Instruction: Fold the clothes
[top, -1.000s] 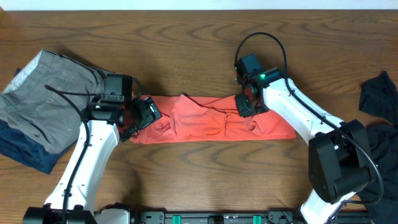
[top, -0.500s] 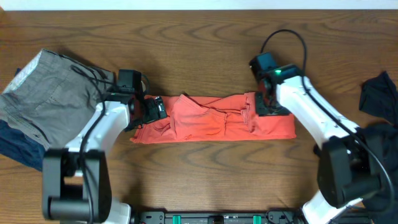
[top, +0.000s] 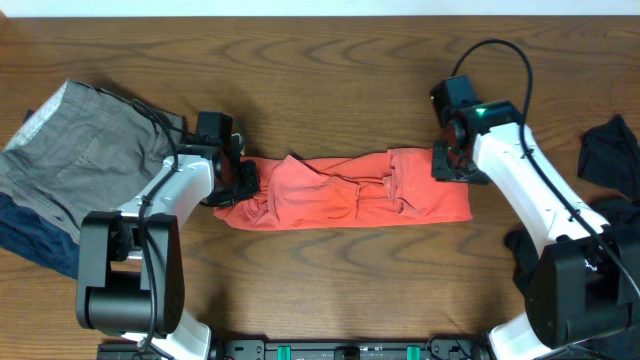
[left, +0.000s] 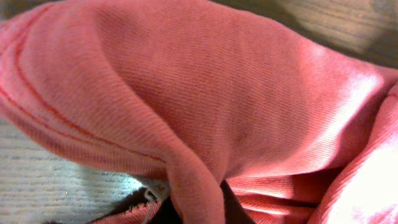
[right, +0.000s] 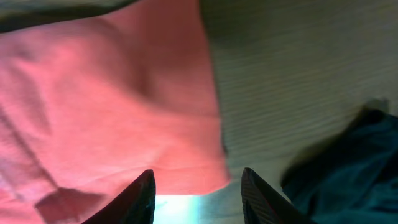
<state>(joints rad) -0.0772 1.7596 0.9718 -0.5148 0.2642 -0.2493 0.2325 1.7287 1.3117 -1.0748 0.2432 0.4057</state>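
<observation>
- My left arm comes up from the near-left side and angles in toward the middle. The wrist is rolled over so the left gripper sits low and points down, tilted only slightly.
- Left jaws are squeezed right together on a fold of the T-shirt. My wrist view only shows a dark sliver of finger poking out under it.
- My right arm climbs from the near-right corner and leans up and to the left, with the wrist bent downward.
- The right gripper points down. In the wrist view both dark fingertips stand clearly apart with nothing pinched between them.
</observation>
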